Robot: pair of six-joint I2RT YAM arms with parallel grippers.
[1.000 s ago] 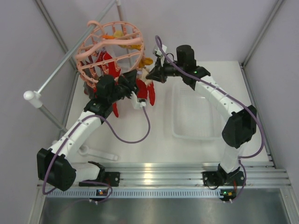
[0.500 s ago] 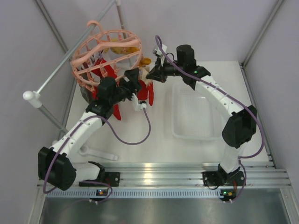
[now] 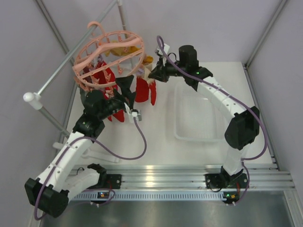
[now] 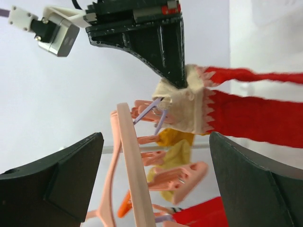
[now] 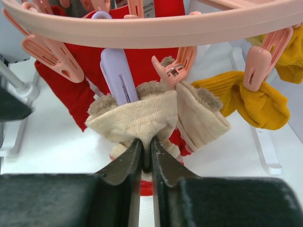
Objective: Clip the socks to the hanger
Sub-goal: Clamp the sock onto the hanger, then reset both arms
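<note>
The salmon-pink hanger (image 3: 113,34) hangs tilted from the grey rail, with red socks (image 3: 142,90) and a yellow sock clipped to its pegs. My left gripper (image 3: 125,87) is open wide just below the ring (image 4: 135,161), holding nothing; pink pegs and the yellow sock (image 4: 177,151) show between its fingers. My right gripper (image 5: 147,144) pinches a fold of a red sock's cream cuff (image 5: 135,118), jaws almost together. That cuff sits in a lilac peg (image 5: 116,73) under the ring (image 5: 156,23). A second cream cuff hangs from a pink peg (image 5: 177,68) beside it.
A clear plastic tray (image 3: 176,113) stands right of the hanger, under the right arm. The grey rail (image 3: 71,61) runs diagonally at back left to a white knob (image 3: 32,98). A white plastic piece (image 3: 102,156) lies near the left arm's base.
My left gripper has opened wide and drawn back from the hanger. The hanger has swung a little to the left. The right gripper stays at the cuff.
</note>
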